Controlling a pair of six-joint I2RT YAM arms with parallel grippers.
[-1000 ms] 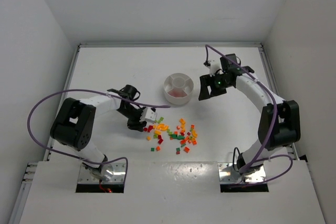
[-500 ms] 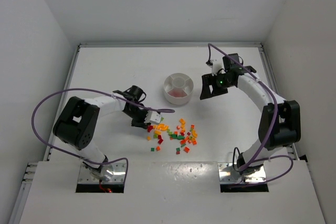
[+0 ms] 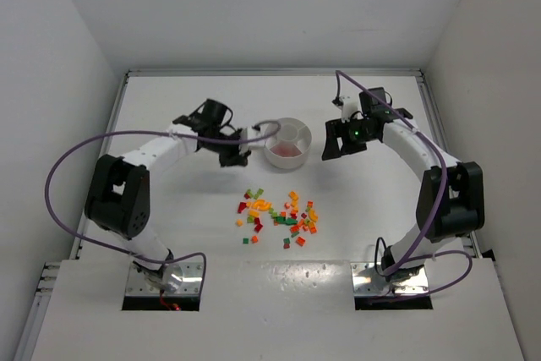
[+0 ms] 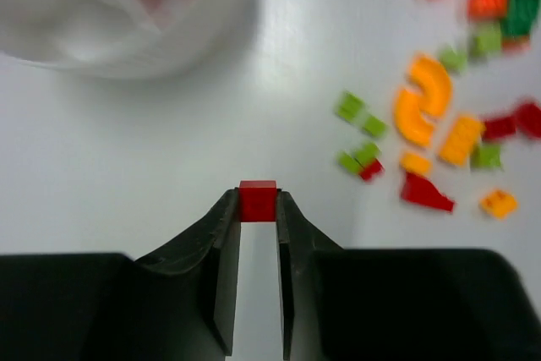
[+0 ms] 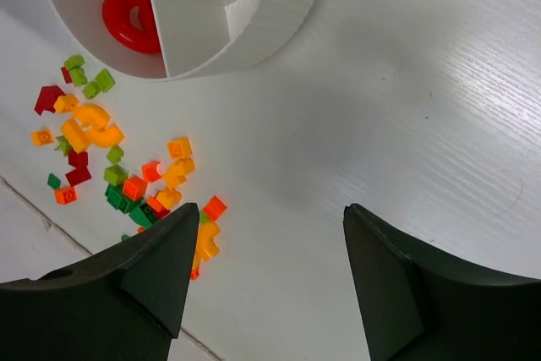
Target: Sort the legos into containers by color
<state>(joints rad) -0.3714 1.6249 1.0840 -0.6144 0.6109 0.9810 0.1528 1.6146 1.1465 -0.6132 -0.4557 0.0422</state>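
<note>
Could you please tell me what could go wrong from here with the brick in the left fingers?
The red brick sits at the very tips of the left fingers, so it may slip out. The dish has divided compartments; released off-target, it could miss the one holding the red ring.

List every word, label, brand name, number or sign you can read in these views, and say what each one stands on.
None: no word, number, brand or sign is legible in any view.
The white dish is plain.
The legos show studs, but any marks on them are too small to read.
The red brick nearest the left wrist camera shows a plain face.
</note>
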